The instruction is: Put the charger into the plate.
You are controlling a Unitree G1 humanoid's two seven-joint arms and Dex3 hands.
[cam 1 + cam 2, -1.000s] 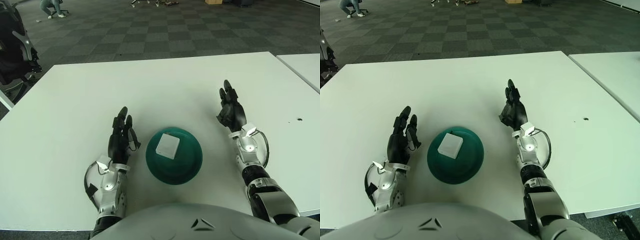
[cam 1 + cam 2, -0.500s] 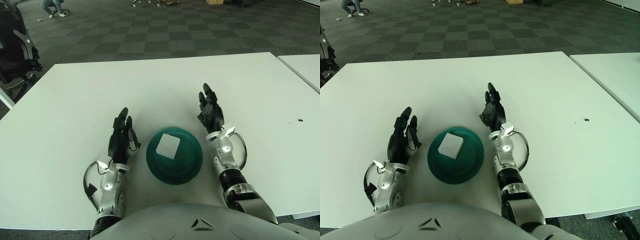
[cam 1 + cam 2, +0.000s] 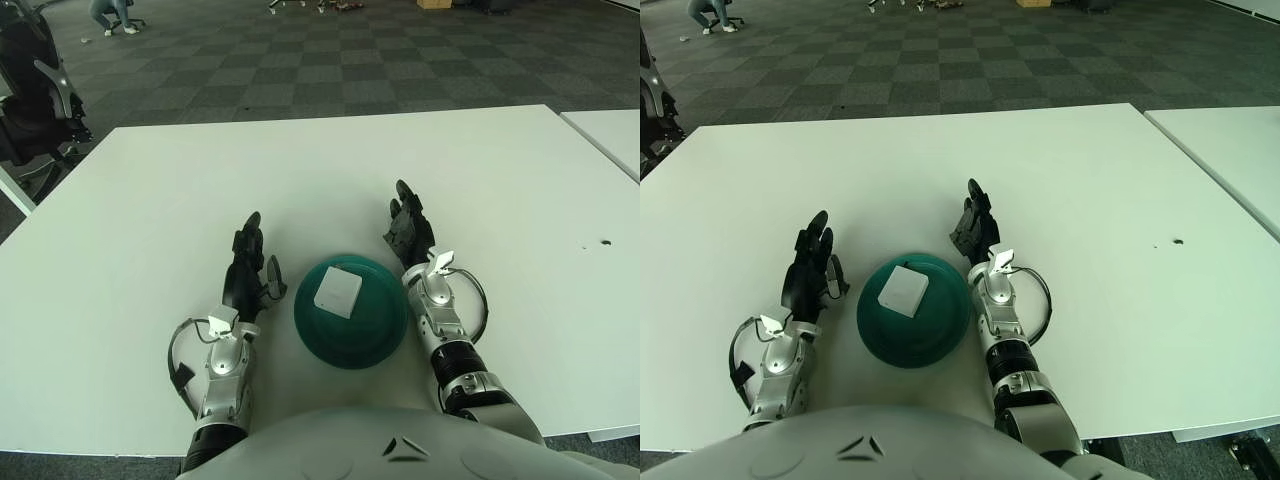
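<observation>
Even, bright overhead light washes the white table (image 3: 150,200), leaving only soft, short shadows under the green plate (image 3: 385,345) and both forearms (no harsh glare); the carpeted floor (image 3: 330,60) behind sits noticeably dimmer, yet sharp.

A white square charger (image 3: 337,292) lies flat inside a dark green plate (image 3: 384,340) on a white table (image 3: 150,200), slightly left of the plate's middle. The left hand (image 3: 245,270) shows just beside the plate's left rim, fingers extended and holding nothing. The right hand (image 3: 409,228) shows at the plate's upper right edge, fingers also extended and empty. Beyond the table's far edge is grey checkered carpet (image 3: 320,60). A second white table (image 3: 612,135) shows at the right edge.
</observation>
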